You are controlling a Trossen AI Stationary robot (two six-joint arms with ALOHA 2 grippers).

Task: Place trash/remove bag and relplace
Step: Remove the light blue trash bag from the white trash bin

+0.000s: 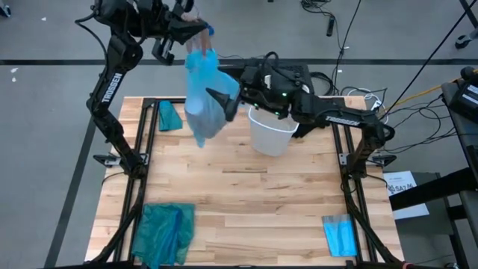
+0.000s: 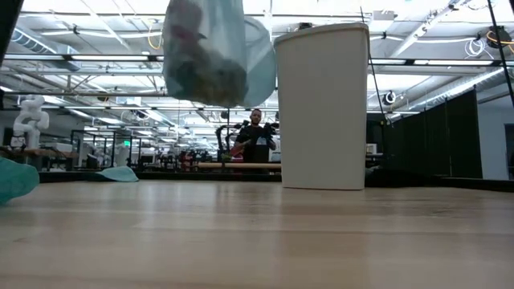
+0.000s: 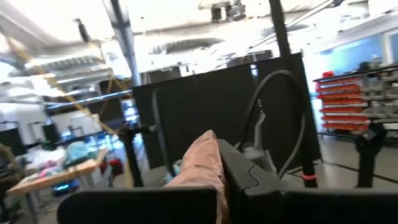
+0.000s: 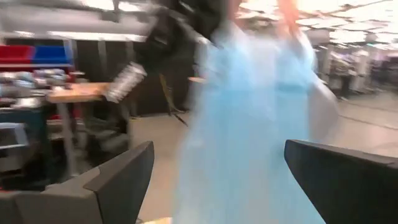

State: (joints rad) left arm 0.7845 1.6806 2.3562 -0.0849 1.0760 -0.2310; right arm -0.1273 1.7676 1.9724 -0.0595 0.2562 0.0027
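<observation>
Your left claw (image 1: pixel 200 33) pinches the neck of the light-blue bag (image 1: pixel 205 93), hanging clear of the surface, left of the white bin (image 1: pixel 272 131). Your right claw (image 4: pixel 217 180) gapes wide beside it, empty. The bag is thin, slippery, bottom-heavy with trash (image 2: pixel 210 76); grip the bunched neck.

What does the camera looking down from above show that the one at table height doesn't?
Only the high view shows both arms: the left gripper holding the bag's top, the right gripper beside it, plus a small flat blue sheet at a table corner. Only the low view shows trash bulging the bag's bottom and a person in the room behind. Both show the light-blue bag hanging clear of the table, beside the white bin.
</observation>
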